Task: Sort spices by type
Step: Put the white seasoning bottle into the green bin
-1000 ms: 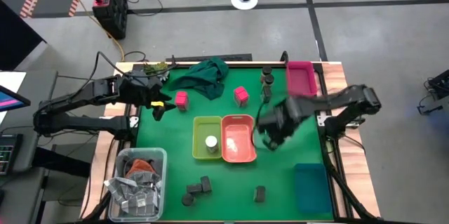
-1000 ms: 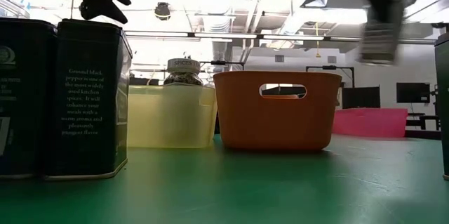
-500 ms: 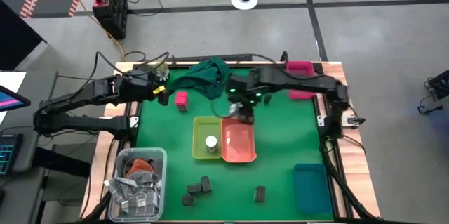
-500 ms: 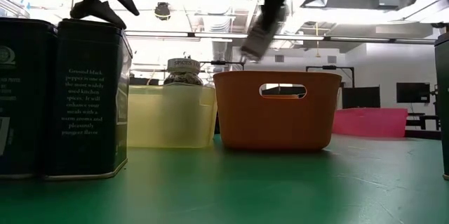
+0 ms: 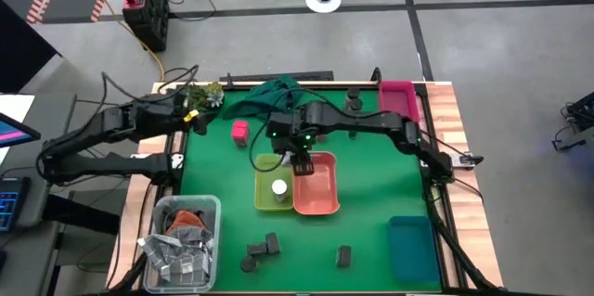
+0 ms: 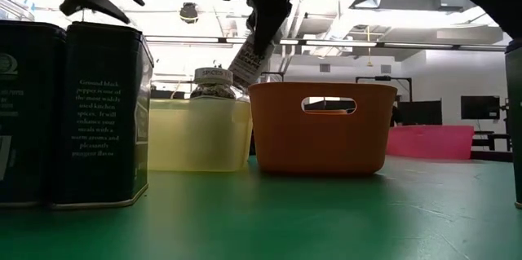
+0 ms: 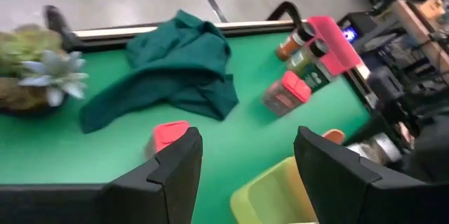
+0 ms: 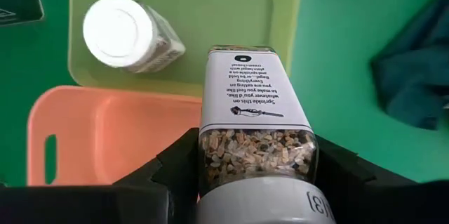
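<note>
The right gripper [image 5: 299, 159] hangs over the middle of the bench [image 5: 380, 231]. Its jaws are clenched on a spice jar [image 8: 256, 122] with a white label and a pale cap. The jar is tipped, above the edge where the yellow bin [image 5: 265, 194] meets the orange bin [image 5: 317, 194]. A white-topped jar [image 5: 278, 187] stands in the yellow bin. The left gripper [image 5: 197, 116] waits near 10 o'clock, jaws apart, holding nothing. A pink pack [image 5: 239, 131] sits at 11 o'clock near a green cloth [image 5: 271, 99].

Five bins [image 5: 316, 189]; one pink pack [image 5: 240, 132]; four dark packs [image 5: 271, 243].
</note>
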Controlling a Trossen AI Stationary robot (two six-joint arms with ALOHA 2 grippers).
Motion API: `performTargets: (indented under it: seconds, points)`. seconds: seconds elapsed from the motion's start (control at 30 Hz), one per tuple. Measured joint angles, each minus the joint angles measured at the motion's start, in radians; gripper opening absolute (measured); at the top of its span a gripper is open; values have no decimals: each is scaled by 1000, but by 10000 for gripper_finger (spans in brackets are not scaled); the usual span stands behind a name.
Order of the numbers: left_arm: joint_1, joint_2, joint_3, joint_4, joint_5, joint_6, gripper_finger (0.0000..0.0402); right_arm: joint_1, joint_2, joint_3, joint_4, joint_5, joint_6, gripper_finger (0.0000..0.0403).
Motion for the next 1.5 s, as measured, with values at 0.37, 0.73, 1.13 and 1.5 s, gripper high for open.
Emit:
performTargets:
  seconds: [0.37,0.73,1.13,1.5]
  points:
    - [0,-61,0,5,46,121,214,8,49,1,309,-75,111,228]
    - [0,-59,0,7,50,135,214,-23,119,-2,213,-115,139,228]
    - [0,-59,0,9,50,78,214,-36,136,-10,72,-115,8,229]
    - [0,-59,0,15,40,51,214,-36,133,-15,77,-115,-61,243]
